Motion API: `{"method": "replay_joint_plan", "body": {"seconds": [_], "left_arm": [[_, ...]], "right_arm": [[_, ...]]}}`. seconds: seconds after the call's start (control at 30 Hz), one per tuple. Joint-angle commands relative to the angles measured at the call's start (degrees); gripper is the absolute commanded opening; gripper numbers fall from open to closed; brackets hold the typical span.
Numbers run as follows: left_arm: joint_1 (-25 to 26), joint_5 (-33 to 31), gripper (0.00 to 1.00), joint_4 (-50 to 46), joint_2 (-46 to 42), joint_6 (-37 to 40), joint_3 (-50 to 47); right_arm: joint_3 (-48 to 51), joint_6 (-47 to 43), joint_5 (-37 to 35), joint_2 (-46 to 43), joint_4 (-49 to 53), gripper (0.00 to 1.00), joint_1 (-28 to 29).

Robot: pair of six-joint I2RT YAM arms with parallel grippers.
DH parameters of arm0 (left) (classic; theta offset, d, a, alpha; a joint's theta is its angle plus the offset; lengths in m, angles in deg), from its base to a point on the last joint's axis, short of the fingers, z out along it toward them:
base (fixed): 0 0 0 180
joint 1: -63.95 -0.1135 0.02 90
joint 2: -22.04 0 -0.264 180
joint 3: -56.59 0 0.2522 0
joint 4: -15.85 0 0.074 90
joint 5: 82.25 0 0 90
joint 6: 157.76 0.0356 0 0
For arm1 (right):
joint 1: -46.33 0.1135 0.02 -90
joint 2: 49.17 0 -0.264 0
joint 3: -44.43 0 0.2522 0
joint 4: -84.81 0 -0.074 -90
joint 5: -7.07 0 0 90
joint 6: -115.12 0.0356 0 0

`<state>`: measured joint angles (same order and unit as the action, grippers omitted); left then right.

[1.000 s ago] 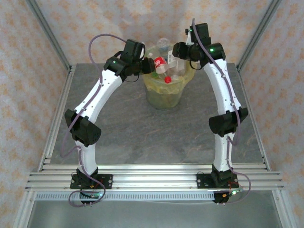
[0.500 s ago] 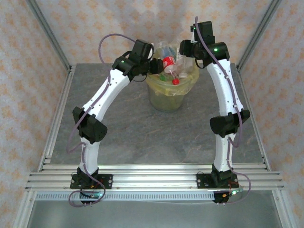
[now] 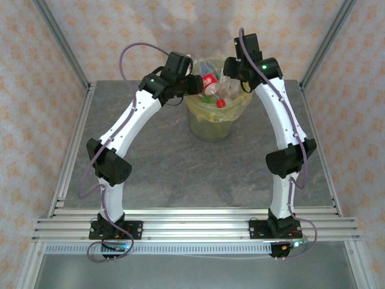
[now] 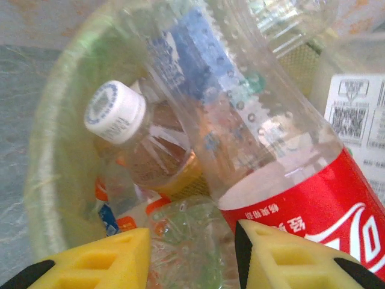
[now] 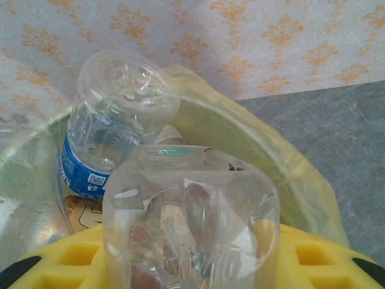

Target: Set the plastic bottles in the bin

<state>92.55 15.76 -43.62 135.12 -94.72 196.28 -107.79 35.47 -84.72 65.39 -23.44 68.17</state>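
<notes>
Two claws at one heaped bin

Left claw is partly open, with a clear gap left between its yellow fingers. A red-labelled bottle lies across the tip of one finger; whether it is truly gripped cannot be told. Right claw grasps one clear bottle between its pads.

Since a second ago the left claw and the red-labelled bottle have pushed further in over the bin, then eased back slightly. The right claw has edged nearer the left one.

Counted: two arms, two claws, one bin. Just beyond the left claw, inside the bin's rim, lie three bottles:
- one crumpled bottle
- one white-capped bottle holding brownish liquid
- one blue-printed bottle behind the red-labelled one

Beyond the right claw one blue-labelled bottle rests on the heap. The bin's mouth sits between both claws, and the bin stands on the grey table.
</notes>
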Motion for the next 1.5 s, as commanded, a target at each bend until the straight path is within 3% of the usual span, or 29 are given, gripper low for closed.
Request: {"method": "replay_joint_plan", "body": {"seconds": [0.0, 0.27, 0.53, 0.6, 0.77, 1.03, 1.3, 1.47], "left_arm": [[-0.3, -5.6, 0.42, -1.4, -2.1, -1.0, 0.2], [-0.3, -4.3, 0.41, 0.8, -0.6, -1.7, 1.5], [0.0, -0.1, 0.41, 0.7, 1.8, -1.7, 3.7], [0.0, -0.4, 0.41, 1.0, 1.5, -1.8, 3.2], [0.1, 0.9, 0.41, 2.2, 2.4, -2.6, 3.3], [0.2, 4.3, 0.4, 0.4, 8.1, -3.0, 8.4], [0.3, 5.1, 0.4, -0.2, 8.8, -3.1, 9.4], [0.2, 4.1, 0.4, 0.3, 6.0, -2.7, 6.3]], "right_arm": [[3.8, 3.2, -9.6, -4.7, -2.2, 0.46, 0.8], [12.7, 7.4, -18.5, -7.6, -4.6, 0.65, 0.8], [17.2, 5.5, -19.3, -9.9, -6.2, 0.79, 0.7], [17.4, 4.5, -17.1, -10.5, -7.0, 0.78, 0.6], [18.4, 2.4, -6.9, -10.1, -10.7, 0.65, 0.5], [12.2, -3.6, 5.8, -4.1, -7.8, 0.62, -2.3], [6.3, -6.4, 3.2, -4.3, -4.7, 0.48, -2.9], [4.0, -6.8, 2.6, -5.9, -3.6, 0.48, -2.9]]}}
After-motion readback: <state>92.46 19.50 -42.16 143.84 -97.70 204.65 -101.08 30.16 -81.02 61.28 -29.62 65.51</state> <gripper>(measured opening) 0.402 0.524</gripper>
